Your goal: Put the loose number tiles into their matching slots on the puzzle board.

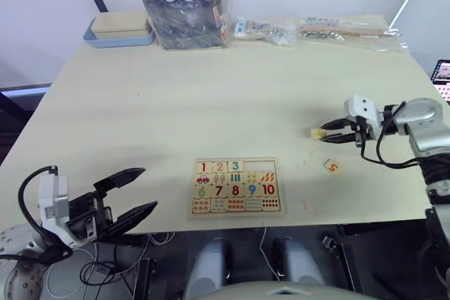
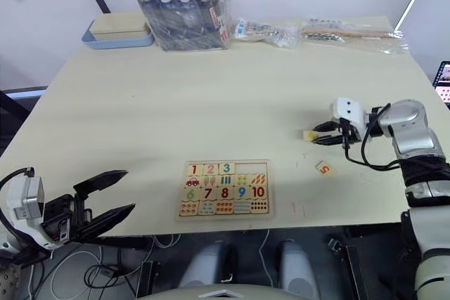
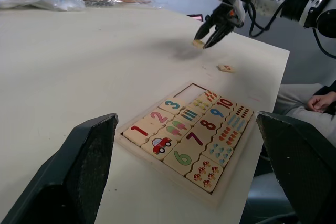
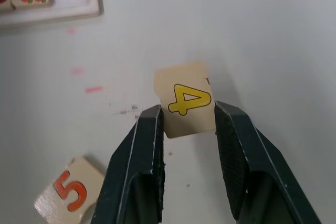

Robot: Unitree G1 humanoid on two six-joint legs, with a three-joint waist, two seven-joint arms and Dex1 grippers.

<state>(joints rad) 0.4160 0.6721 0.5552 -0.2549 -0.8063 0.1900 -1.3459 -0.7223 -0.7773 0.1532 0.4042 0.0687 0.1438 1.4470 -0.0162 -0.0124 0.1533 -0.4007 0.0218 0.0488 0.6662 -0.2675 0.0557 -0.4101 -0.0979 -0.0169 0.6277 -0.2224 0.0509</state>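
Observation:
The puzzle board [image 1: 235, 205] lies near the table's front edge. Tiles 1, 2 and 3 sit in its top row, and the two slots [image 1: 261, 166] to their right are empty. My right gripper [image 4: 188, 116] is shut on the yellow number 4 tile [image 4: 186, 103], holding it just above the table to the right of the board. The orange number 5 tile [image 1: 331, 167] lies loose on the table between that gripper and the board's right end. My left gripper [image 1: 146, 189] hangs open over the table's front left, with nothing between its fingers.
Along the far edge stand a blue tray [image 1: 118, 36], a plastic bag of dark items [image 1: 188, 8] and two clear packets [image 1: 267, 31] [image 1: 348, 29]. A person's hand [image 3: 320, 100] rests beyond the table's right side.

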